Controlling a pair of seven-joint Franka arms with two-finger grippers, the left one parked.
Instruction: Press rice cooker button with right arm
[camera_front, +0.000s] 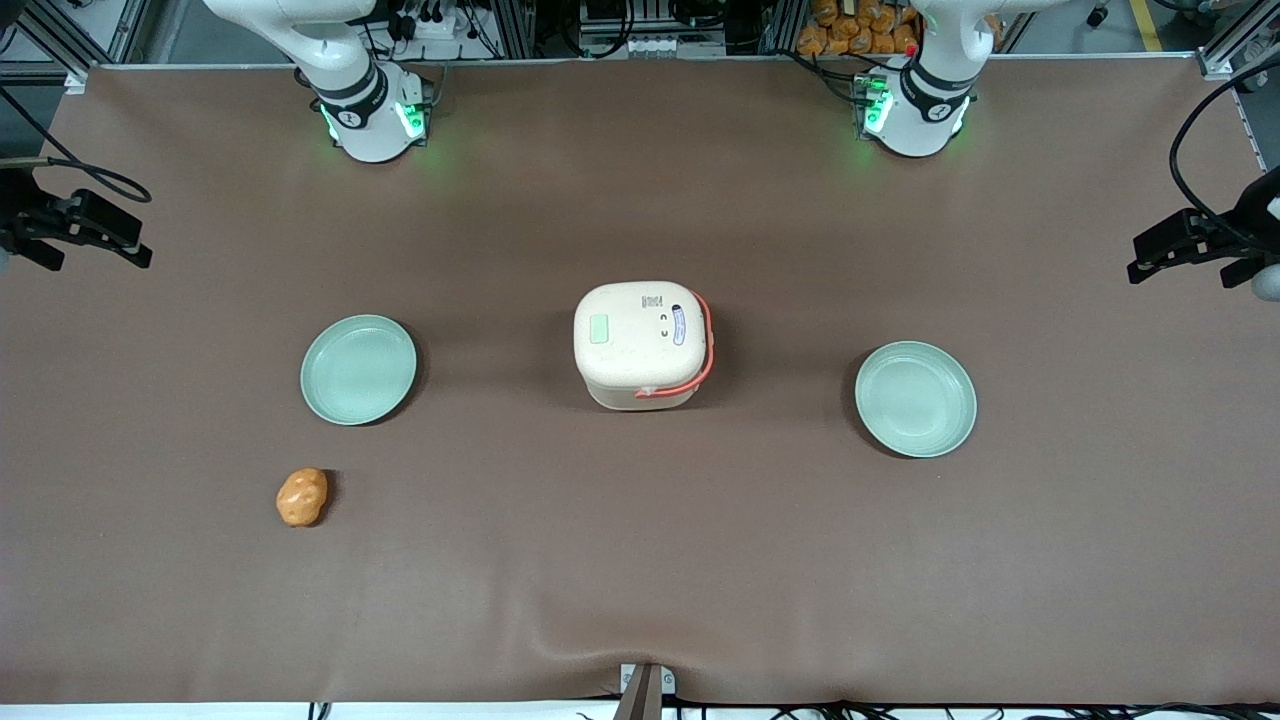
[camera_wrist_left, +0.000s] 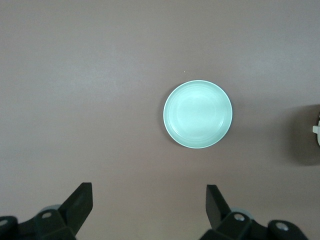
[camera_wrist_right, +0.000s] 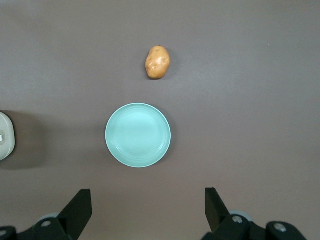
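The cream-white rice cooker (camera_front: 640, 345) with its coral-orange handle stands at the middle of the table, lid closed. The small pale green button (camera_front: 599, 329) is on the lid, on the side toward the working arm's end. A sliver of the cooker shows in the right wrist view (camera_wrist_right: 5, 136). The right arm's base (camera_front: 368, 115) is at the table's back edge; its gripper is at the left edge of the front view. In the right wrist view my gripper (camera_wrist_right: 148, 202) is open and empty, high above the table near a pale green plate (camera_wrist_right: 138, 135), apart from the cooker.
A pale green plate (camera_front: 358, 369) lies toward the working arm's end, with a potato (camera_front: 302, 497) nearer the front camera. The potato also shows in the right wrist view (camera_wrist_right: 157, 62). A second plate (camera_front: 915, 398) lies toward the parked arm's end.
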